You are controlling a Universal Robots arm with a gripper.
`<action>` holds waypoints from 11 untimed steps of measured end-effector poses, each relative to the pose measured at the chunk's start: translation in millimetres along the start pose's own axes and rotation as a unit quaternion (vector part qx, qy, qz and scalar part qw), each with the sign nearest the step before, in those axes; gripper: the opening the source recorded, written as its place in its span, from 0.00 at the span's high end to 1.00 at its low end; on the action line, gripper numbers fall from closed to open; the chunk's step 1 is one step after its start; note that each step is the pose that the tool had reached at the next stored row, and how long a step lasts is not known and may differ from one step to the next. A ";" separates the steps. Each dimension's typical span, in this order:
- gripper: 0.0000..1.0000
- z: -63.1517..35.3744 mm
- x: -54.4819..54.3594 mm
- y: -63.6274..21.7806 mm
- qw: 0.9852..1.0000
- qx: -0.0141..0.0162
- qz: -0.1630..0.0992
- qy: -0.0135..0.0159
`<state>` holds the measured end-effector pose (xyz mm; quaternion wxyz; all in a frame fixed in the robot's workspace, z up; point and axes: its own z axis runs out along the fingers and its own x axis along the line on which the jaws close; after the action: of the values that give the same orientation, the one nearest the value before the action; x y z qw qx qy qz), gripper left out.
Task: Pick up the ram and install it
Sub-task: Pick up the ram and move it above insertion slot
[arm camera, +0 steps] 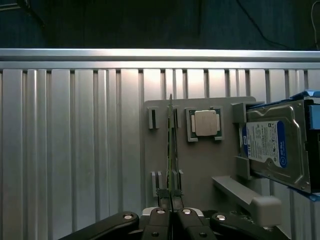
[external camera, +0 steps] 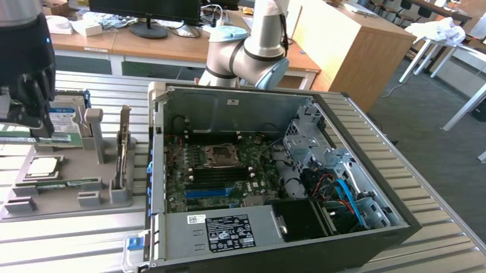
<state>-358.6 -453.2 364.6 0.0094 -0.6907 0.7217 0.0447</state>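
The ram: a thin green board seen edge-on, pinched by the closed gripper.
We see it over the matte grey holder, beside the square silver processor; its faces are hidden, and the gripper's body is cut off.

The exterior view is evenly and brightly lit, and it is brightest toward the exterior view's left, where the table slats are washed out. A broad sheen is thrown off the table slats. The inside of the case is left in shade, and detail is lost in its black lower bay. The gripper, close to the lens, is rendered dark and soft. The wrist view is dim: the background is nearly black, streaks of glare are laid along the slats, a pale glint is caught by the processor, and the ram is reduced to a thin, faintly lit edge.
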 end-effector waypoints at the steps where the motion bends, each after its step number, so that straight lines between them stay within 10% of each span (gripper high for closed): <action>1: 0.89 -2.2 -0.2 0.1 1.000 0.000 0.001 0.000; 11: 0.89 -29.1 -2.2 1.5 1.000 0.000 0.003 0.000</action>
<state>-358.6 -453.2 393.8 0.0094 -0.6887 0.7236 0.0447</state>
